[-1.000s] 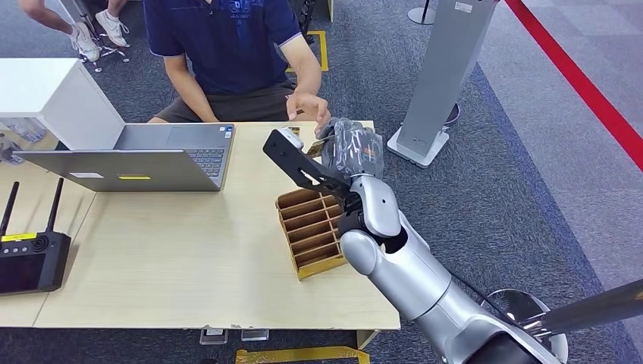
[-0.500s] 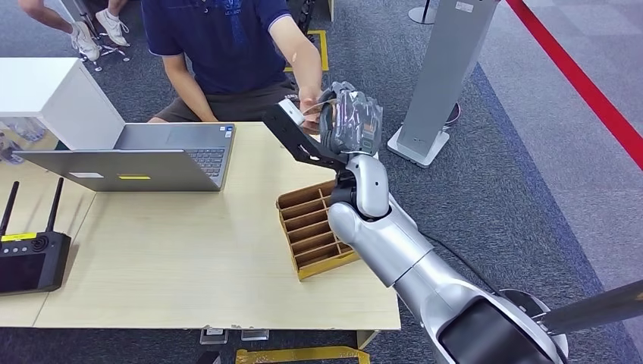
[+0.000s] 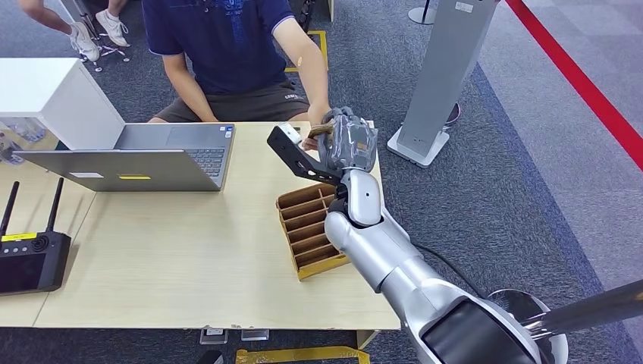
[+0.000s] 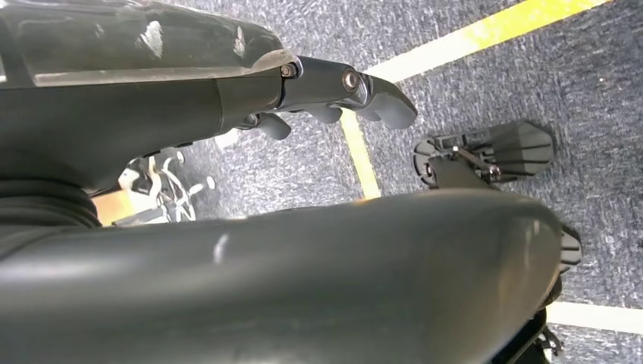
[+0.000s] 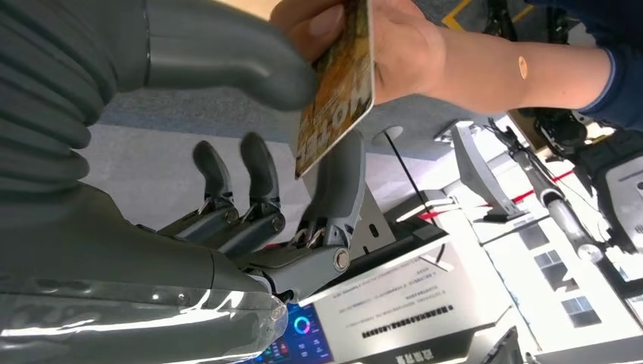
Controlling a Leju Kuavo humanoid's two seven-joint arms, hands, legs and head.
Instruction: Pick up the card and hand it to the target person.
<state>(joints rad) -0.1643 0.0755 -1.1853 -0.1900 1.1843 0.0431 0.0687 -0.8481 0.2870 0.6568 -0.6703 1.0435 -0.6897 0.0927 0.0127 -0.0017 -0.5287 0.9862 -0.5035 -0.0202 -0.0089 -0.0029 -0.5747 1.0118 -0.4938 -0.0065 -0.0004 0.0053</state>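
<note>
- The right hand point(image 3: 347, 142) is raised over the far edge of the table point(image 3: 189, 258), beyond the wooden slotted card holder point(image 3: 311, 227), and reaches toward the seated person point(image 3: 227, 53)
- In the right wrist view the hotel key card point(image 5: 336, 91) sits pinched between the thick grey thumb point(image 5: 227, 53) and one dark finger point(image 5: 341, 182); the other fingers stand apart from it and touch nothing
- The person's hand point(image 5: 379, 45) is already on the same card, gripping the end farthest from the robot's palm, so both hands hold it at once
- The card's long axis runs from the robot's pinch out toward the person's hand, its printed face turned toward the wrist camera
- The relation that matters: the card lies straight between the two hands, the person's grip just beyond the robot's fingertips, with nothing between them
- My judgement is that the handover is nearly done; the next move calls for the thumb and finger to part so the card leaves along its long axis without bending
- The left hand point(image 4: 334, 98) hangs low over the grey carpet, well away from the card, its fingers stretched out nearly straight and holding nothing
</note>
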